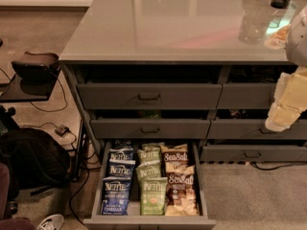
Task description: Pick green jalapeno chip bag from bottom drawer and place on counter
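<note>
Gripper (287, 104) at right edge, holding nothing, open, green chip bag (154, 195) in open bottom drawer (148, 221).

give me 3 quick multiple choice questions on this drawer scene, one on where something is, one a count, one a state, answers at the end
1. Where is the gripper?
A. far left edge of the view
B. right edge of the view, in front of the right-hand drawer fronts
C. top centre of the view

2. How many columns of bags lie in the bottom drawer?
A. one
B. five
C. three

3. The bottom drawer is:
A. pulled open
B. fully shut
C. turned upside down

Answers:
1 B: its pale body hangs at the right edge, apart from the bags.
2 C: dark blue bags on the left, green jalapeno chip bags in the middle, Sea Salt bags on the right.
3 A: the bags inside show from above.
</note>
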`<state>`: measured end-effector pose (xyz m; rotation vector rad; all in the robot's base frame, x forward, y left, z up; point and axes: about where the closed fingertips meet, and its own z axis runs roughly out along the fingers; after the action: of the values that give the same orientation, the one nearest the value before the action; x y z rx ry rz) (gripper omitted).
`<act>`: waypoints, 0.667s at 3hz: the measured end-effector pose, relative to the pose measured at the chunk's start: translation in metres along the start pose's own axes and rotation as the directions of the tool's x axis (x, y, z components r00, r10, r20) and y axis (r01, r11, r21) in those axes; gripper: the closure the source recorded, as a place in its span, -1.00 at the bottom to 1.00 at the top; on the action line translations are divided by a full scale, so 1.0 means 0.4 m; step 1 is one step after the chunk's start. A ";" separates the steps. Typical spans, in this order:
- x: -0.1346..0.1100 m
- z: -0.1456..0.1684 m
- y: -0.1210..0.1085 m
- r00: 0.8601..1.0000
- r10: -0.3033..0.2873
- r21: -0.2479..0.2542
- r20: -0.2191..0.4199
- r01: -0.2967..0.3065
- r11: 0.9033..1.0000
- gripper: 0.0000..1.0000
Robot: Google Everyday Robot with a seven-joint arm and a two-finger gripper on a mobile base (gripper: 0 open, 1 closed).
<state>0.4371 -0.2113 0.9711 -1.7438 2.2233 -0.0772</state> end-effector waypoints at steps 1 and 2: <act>-0.019 0.053 0.024 0.998 -0.027 -0.050 0.050 0.030 0.998 -1.00; -0.040 0.147 0.055 0.991 -0.041 -0.112 0.124 0.055 0.992 -1.00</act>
<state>0.4360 -0.1816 0.9136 -1.8109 2.1369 0.1463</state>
